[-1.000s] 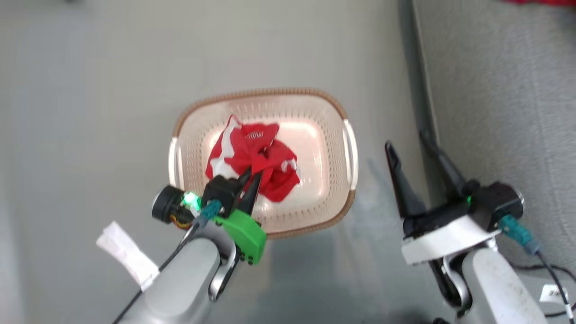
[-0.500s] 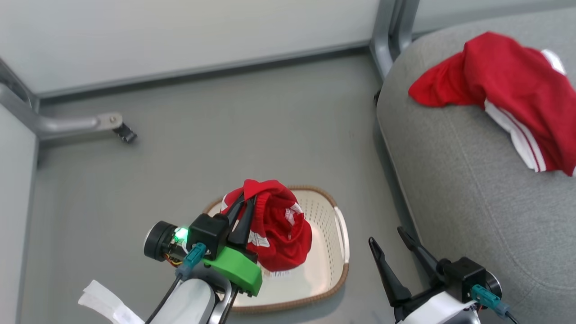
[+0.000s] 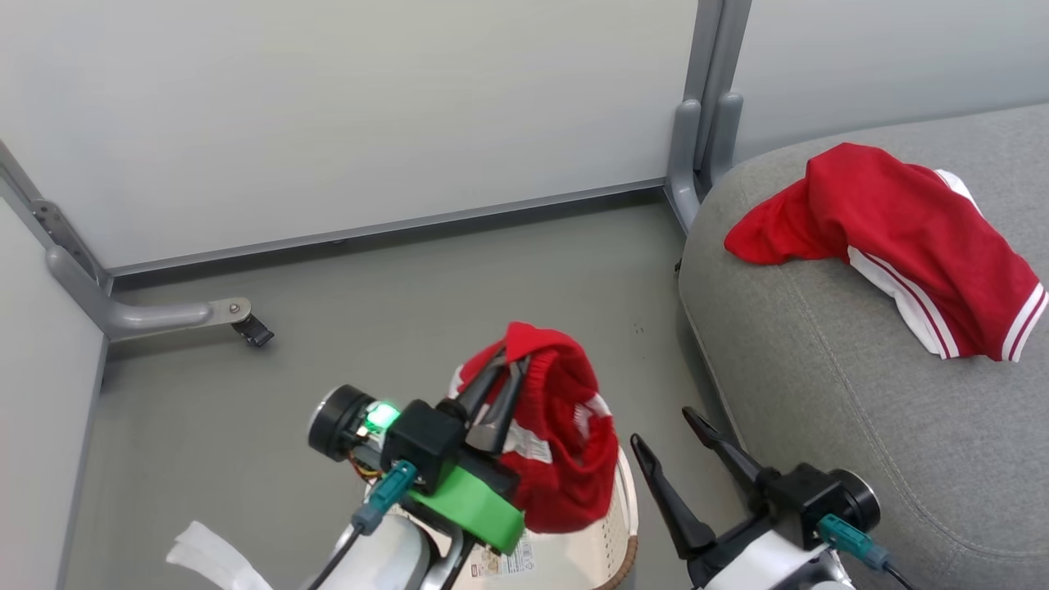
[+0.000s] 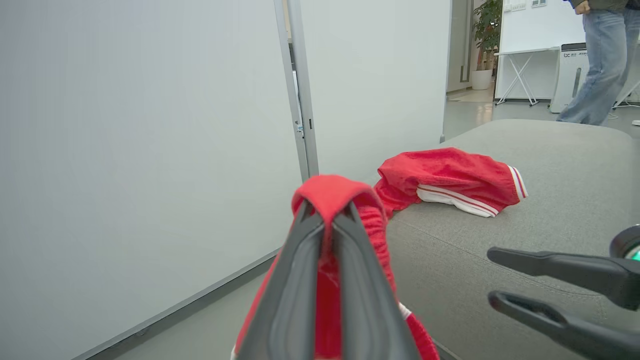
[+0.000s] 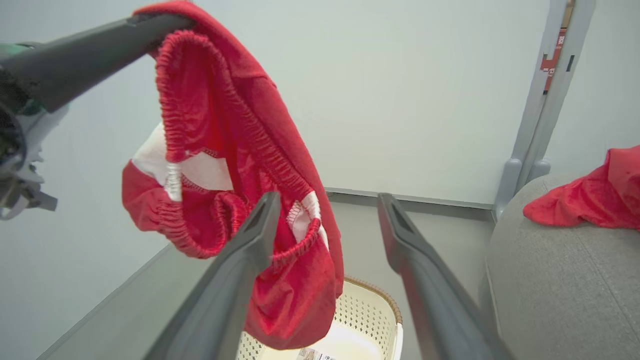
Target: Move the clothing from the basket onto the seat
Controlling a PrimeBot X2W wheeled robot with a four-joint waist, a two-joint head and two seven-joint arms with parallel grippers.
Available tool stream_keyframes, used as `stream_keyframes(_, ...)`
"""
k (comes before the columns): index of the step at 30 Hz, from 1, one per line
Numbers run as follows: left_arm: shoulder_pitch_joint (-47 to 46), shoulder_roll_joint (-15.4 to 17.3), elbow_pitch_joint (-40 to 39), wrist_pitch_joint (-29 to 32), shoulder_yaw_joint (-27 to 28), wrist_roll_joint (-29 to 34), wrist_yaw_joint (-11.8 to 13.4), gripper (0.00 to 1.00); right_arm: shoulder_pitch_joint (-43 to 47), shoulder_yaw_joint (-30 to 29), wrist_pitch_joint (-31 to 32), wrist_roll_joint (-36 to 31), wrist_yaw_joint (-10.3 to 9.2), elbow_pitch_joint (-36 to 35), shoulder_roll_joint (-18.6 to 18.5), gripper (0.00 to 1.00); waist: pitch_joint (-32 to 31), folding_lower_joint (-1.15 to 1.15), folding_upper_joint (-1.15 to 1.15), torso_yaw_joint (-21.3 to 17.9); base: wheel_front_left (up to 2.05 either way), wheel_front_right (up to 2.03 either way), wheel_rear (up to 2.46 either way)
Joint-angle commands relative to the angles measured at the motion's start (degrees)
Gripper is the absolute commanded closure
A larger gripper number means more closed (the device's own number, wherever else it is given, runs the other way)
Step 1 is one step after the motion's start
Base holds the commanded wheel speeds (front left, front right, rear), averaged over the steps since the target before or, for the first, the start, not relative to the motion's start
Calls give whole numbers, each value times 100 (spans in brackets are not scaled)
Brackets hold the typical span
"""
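Observation:
My left gripper is shut on the waistband of a red garment with white panels, which hangs lifted above the cream basket at the bottom of the head view. The left wrist view looks along that gripper at the pinched red fabric. A second red garment with white stripes lies spread on the grey seat at the right. To the right of the basket, beside the seat's edge, my right gripper stands open and empty. In its own view its fingers frame the hanging garment and the basket below.
Pale partition walls with grey metal posts and a footed brace enclose the grey floor. A white tag hangs from my left forearm. A person's legs stand in the far room past the seat.
The left gripper has lifted the red garment out of the basket and higher. The camera has tilted up, bringing the seat and the second garment into view. The right gripper stays open.

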Motion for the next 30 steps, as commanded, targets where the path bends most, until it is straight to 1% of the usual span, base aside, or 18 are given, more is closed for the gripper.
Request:
stream_keyframes(1, -8, -16, -46, 18, -58, 51, -51, 100, -81, 52, 0, -105, -7, 8, -37, 0, -24, 1, 0, 12, 0, 0, 0)
stream_keyframes(10, -199, -295, -397, 190, -596, 81, -299, 100, -339, 280, 0, -583, -7, 358, -129, 0, -59, 1, 0, 27, 0, 0, 0)
stream_keyframes(16, -301, -395, -657, 346, -950, 10, -424, 100, -413, 386, 0, -577, -7, 454, -152, 0, -46, 1, 0, 6, 0, 0, 0)
stream_keyframes(19, -348, -420, -743, 422, -1054, -25, -445, 100, -438, 414, 0, -560, -7, 453, -146, 0, -13, 1, 0, -12, 0, 0, 0)
stream_keyframes(20, -358, -423, -760, 425, -1063, -21, -439, 100, -437, 418, 0, -558, -6, 444, -139, 3, -2, 1, 0, -18, 0, 0, 0)
stream_keyframes(22, -370, -424, -790, 464, -1085, -26, -426, 100, -432, 480, 0, -549, -6, 414, -138, 100, 28, 1, 0, -29, 0, 0, 0)
stream_keyframes(26, -346, -379, -753, 484, -1026, -73, -365, 100, -438, 682, 0, -428, -7, 494, -227, 100, 74, 1, 0, -30, 0, 0, 0)
stream_keyframes(30, -247, -308, -654, 516, -915, -191, -277, 100, -474, 721, 0, -309, -7, 500, -250, 100, 128, 1, 0, -20, 0, 0, 0)
